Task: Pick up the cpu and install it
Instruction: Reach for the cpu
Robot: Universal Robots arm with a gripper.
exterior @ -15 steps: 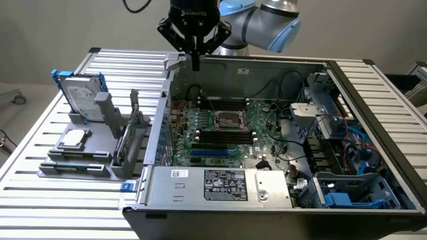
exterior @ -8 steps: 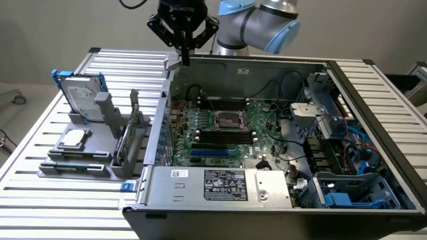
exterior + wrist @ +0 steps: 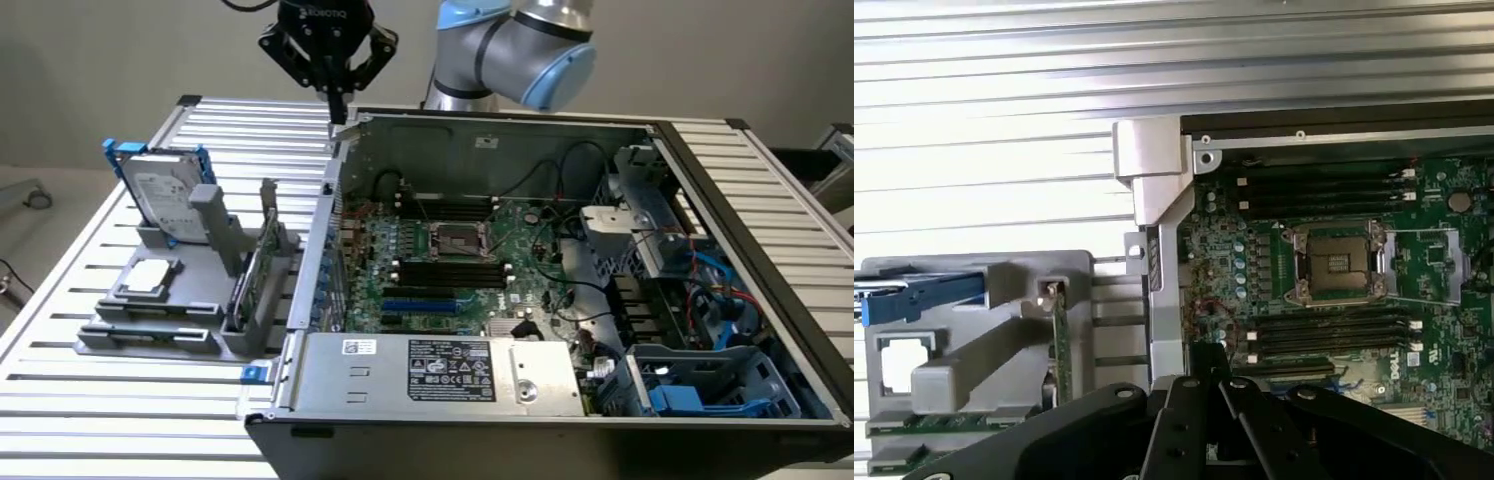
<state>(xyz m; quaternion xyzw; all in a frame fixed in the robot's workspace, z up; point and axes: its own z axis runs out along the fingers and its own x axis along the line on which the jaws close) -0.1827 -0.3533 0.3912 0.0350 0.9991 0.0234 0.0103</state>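
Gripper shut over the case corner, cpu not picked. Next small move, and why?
Probably traverse toward the exterior view's left until above the cpu, opening on the way. The gripper is shut, empty and hangs over a corner of the case, while the cpu lies flat on the grey fixture and the socket looks empty.

Silver-grey arm (image 3: 497, 45) with pale-blue joint caps, black fingers (image 3: 336, 100), white lettering.

The gripper (image 3: 338, 106) hangs in the upper left of the exterior view, its black fingers (image 3: 350, 68) pointing straight down with the tips pressed together. The arm (image 3: 527, 48), grey with blue joint caps, bends in at the top centre, just to the exterior view's right of the gripper
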